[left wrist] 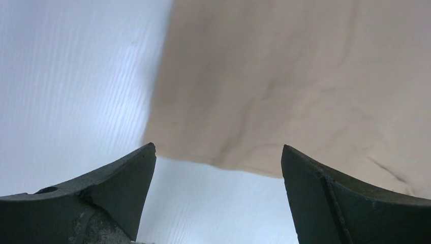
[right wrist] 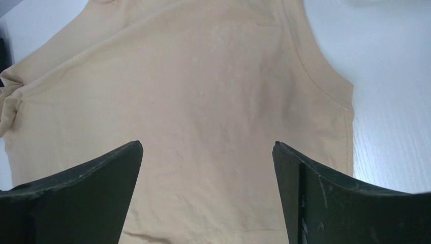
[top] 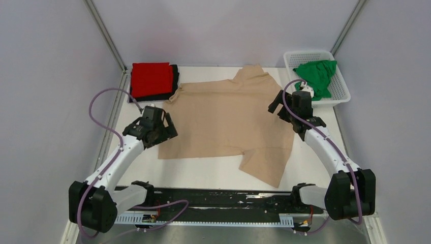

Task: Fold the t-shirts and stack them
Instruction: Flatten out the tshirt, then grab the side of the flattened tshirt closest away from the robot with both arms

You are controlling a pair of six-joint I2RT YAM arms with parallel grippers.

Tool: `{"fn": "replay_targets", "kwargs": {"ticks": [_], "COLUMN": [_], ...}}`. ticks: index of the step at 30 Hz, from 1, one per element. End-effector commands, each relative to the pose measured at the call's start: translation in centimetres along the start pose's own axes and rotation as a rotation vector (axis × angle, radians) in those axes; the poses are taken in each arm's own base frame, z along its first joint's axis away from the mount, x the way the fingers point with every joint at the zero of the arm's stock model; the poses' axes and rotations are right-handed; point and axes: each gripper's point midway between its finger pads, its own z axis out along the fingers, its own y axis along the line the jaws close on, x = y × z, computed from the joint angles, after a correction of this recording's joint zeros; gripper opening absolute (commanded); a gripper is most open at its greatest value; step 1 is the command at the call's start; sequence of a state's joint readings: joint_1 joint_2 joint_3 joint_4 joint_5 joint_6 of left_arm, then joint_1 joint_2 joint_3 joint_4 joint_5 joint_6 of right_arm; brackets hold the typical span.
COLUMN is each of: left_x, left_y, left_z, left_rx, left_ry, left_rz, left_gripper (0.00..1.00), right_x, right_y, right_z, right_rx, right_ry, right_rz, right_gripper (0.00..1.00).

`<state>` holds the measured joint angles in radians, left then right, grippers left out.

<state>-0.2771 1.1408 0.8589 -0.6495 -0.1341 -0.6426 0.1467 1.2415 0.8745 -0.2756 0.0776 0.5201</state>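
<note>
- While it lay spread out mostly flat across the middle of the desk (top: 213, 175), the beige t-shirt (top: 228, 119) reached from just beside the stack at the far left to a tapering flap on the near right.
- Its cloth showed only faint creases, and one narrow part pointed toward the far edge of the desk.
- The red t-shirt (top: 151, 79) sat folded at the far left corner, resting on top of the folded black t-shirt (top: 175, 76), whose dark edges showed along its right and near sides.
- The green t-shirt (top: 317, 75) lay crumpled inside the white basket (top: 341, 96) at the far right corner, well apart from the stack.
- The left end effector (top: 170, 125) hung at the left edge of the beige t-shirt, its jaws spread as wide as they go and gripping nothing.
- In the left wrist view, the left end effector (left wrist: 218, 152) faced a corner of the beige t-shirt (left wrist: 284, 86), with bare desk (left wrist: 66, 76) to the left of it.
- The right end effector (top: 281, 113) hovered over the right side of the beige t-shirt, near the basket, jaws likewise fully apart and empty.
- In the right wrist view, the right end effector (right wrist: 208, 147) framed the beige t-shirt (right wrist: 193, 101), with a stitched edge on the right and white desk (right wrist: 391, 76) beyond it.
</note>
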Motion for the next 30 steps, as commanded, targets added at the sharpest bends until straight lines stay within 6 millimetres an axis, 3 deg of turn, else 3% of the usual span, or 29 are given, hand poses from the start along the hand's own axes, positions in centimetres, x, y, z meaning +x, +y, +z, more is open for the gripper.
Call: {"fn": "replay_targets", "kwargs": {"ticks": [1, 5, 8, 11, 16, 22, 26, 30], "left_x": [4.6, 7.1, 7.6, 7.1, 7.4, 7.0, 6.5, 6.4], "left_y": [6.0, 7.3, 7.7, 7.7, 8.3, 8.4, 7.9, 7.5], "left_z": [-0.9, 0.1, 1.3, 2.4, 4.2, 5.8, 6.4, 6.7], "left_rx": [-0.239, -0.269, -0.290, -0.293, -0.331, -0.360, -0.363, -0.353], "left_ry": [0.019, 0.015, -0.002, -0.040, -0.069, -0.096, -0.082, -0.059], "left_rz": [-0.222, -0.346, -0.417, -0.457, -0.528, -0.549, -0.519, -0.492], "left_gripper": [1.00, 1.00, 0.96, 0.91, 0.74, 0.65, 0.49, 0.25], "right_x": [-1.4, -0.8, -0.8, -0.7, -0.4, -0.3, -0.4, -0.5], "right_y": [0.1, 0.2, 0.3, 0.2, -0.3, -1.1, -1.6, -2.0], "right_z": [-0.5, -0.2, 0.0, 0.1, 0.0, -0.4, -0.7, -1.0], "right_rx": [-0.013, -0.026, -0.029, -0.024, -0.006, 0.027, 0.053, 0.072], "right_ry": [-0.078, -0.052, -0.045, -0.041, -0.041, -0.045, -0.054, -0.059], "right_rz": [0.040, 0.036, 0.027, 0.020, 0.014, 0.008, 0.007, 0.007], "right_gripper": [1.00, 1.00, 1.00, 1.00, 1.00, 1.00, 1.00, 1.00]}}
